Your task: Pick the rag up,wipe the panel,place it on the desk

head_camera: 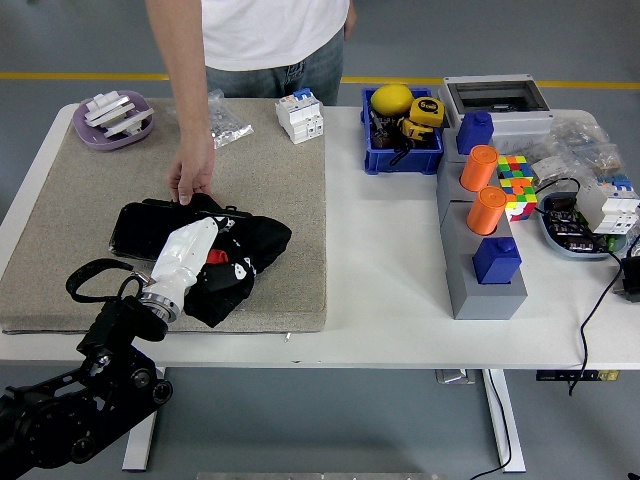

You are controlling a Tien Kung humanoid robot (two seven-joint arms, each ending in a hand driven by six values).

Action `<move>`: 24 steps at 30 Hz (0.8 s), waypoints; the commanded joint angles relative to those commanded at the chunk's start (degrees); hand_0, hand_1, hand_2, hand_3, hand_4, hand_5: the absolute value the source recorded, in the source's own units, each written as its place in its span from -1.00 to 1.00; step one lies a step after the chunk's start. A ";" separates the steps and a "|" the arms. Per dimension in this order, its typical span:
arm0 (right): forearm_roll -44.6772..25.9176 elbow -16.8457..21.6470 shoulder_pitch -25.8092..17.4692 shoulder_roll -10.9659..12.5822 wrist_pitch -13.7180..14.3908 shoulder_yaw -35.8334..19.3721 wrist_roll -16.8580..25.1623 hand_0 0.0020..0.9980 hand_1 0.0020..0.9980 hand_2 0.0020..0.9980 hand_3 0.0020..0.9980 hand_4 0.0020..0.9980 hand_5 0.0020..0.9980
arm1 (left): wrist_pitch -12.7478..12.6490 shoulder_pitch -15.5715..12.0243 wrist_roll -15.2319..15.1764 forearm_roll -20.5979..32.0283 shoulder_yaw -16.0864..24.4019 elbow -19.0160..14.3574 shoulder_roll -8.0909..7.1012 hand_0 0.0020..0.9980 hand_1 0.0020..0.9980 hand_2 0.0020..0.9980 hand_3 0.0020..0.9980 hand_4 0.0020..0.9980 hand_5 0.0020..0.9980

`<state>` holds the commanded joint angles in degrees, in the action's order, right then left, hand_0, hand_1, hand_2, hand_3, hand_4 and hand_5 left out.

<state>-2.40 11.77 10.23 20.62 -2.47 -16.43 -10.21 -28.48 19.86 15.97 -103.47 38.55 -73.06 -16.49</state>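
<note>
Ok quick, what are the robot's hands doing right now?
Left hand: closed on the black rag, on the panel.
Right hand: not in view.
Person's hand: resting on the panel's far edge.

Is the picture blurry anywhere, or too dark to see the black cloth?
Head view: sharp and evenly lit all over, with only soft shadows. The black rag and the black panel blend together, so their edges are hard to separate. No strong glare on the white table.
</note>
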 joint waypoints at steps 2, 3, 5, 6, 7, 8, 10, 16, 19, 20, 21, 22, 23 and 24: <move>0.27 0.01 0.04 -0.03 0.02 -0.21 -0.12 0.41 0.18 0.29 0.28 1.00 0.16 | -0.11 0.08 0.07 0.08 -0.02 0.26 0.08 -0.41 -0.73 -0.06 -0.18 -0.37 -1.00; 0.16 0.02 0.05 -0.03 0.01 -0.12 -0.09 0.41 0.18 0.29 0.28 1.00 0.16 | -0.22 0.15 0.08 0.03 0.04 0.45 0.06 -0.41 -0.73 -0.06 -0.18 -0.37 -1.00; 0.34 0.04 0.09 -0.04 0.00 -0.26 -0.17 0.41 0.18 0.29 0.28 1.00 0.16 | -0.20 0.22 0.20 0.10 0.33 0.81 0.01 -0.41 -0.73 -0.06 -0.18 -0.37 -1.00; 0.38 0.05 0.10 -0.04 0.00 -0.29 -0.21 0.41 0.18 0.29 0.29 1.00 0.16 | -0.26 0.23 0.24 0.07 0.61 1.08 -0.04 -0.41 -0.73 -0.07 -0.18 -0.38 -1.00; 0.38 0.07 0.12 -0.05 -0.01 -0.27 -0.21 0.41 0.18 0.29 0.29 1.00 0.16 | -0.28 0.23 0.36 0.01 0.96 1.35 -0.13 -0.41 -0.73 -0.07 -0.18 -0.38 -1.00; 0.44 0.07 0.13 -0.06 -0.01 -0.33 -0.23 0.41 0.18 0.29 0.29 1.00 0.16 | -0.27 0.22 0.44 -0.01 1.18 1.51 -0.18 -0.41 -0.73 -0.07 -0.18 -0.38 -1.00; 0.43 0.09 0.15 -0.05 -0.03 -0.31 -0.25 0.41 0.18 0.29 0.29 1.00 0.16 | -0.34 0.27 0.50 -0.05 2.11 2.27 -0.34 -0.41 -0.73 -0.07 -0.18 -0.38 -1.00; 0.49 0.12 0.19 0.00 -0.05 -0.37 -0.32 0.41 0.18 0.29 0.29 1.00 0.16 | -0.47 0.43 0.23 0.26 4.16 4.44 -1.15 -0.41 -0.72 -0.05 -0.16 -0.32 -1.00; 0.46 0.12 0.22 0.02 -0.08 -0.32 -0.31 0.41 0.18 0.29 0.29 1.00 0.16 | -0.18 0.43 -0.28 0.70 5.13 5.63 -1.46 -0.41 -0.72 -0.06 -0.15 -0.34 -1.00; 0.48 0.13 0.21 0.02 -0.10 -0.30 -0.33 0.41 0.18 0.29 0.29 1.00 0.16 | 0.13 0.44 -0.21 0.76 5.56 6.09 -1.65 -0.41 -0.72 -0.06 -0.15 -0.34 -1.00; 0.60 0.14 0.21 0.02 -0.12 -0.36 -0.38 0.41 0.18 0.29 0.29 1.00 0.16 | 0.26 0.41 -0.24 0.85 5.93 6.40 -1.85 -0.41 -0.72 -0.06 -0.15 -0.34 -1.00; 0.52 0.14 0.20 0.03 -0.12 -0.33 -0.36 0.41 0.18 0.29 0.29 1.00 0.16 | 0.26 0.40 -0.34 0.94 6.23 6.60 -2.04 -0.41 -0.72 -0.06 -0.15 -0.34 -1.00; 0.48 0.14 0.20 0.04 -0.13 -0.31 -0.35 0.41 0.18 0.29 0.29 1.00 0.16 | 0.29 0.40 -0.35 0.90 6.47 6.74 -2.18 -0.41 -0.72 -0.06 -0.15 -0.34 -1.00; 0.64 0.14 0.22 0.05 -0.15 -0.40 -0.43 0.41 0.18 0.29 0.29 1.00 0.16 | 0.35 0.40 -0.28 0.67 6.87 6.87 -2.39 -0.41 -0.72 -0.05 -0.14 -0.33 -1.00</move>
<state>-1.76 11.92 10.45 20.67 -2.62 -16.83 -10.64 -28.13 20.26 15.69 -102.80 45.42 -66.19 -18.88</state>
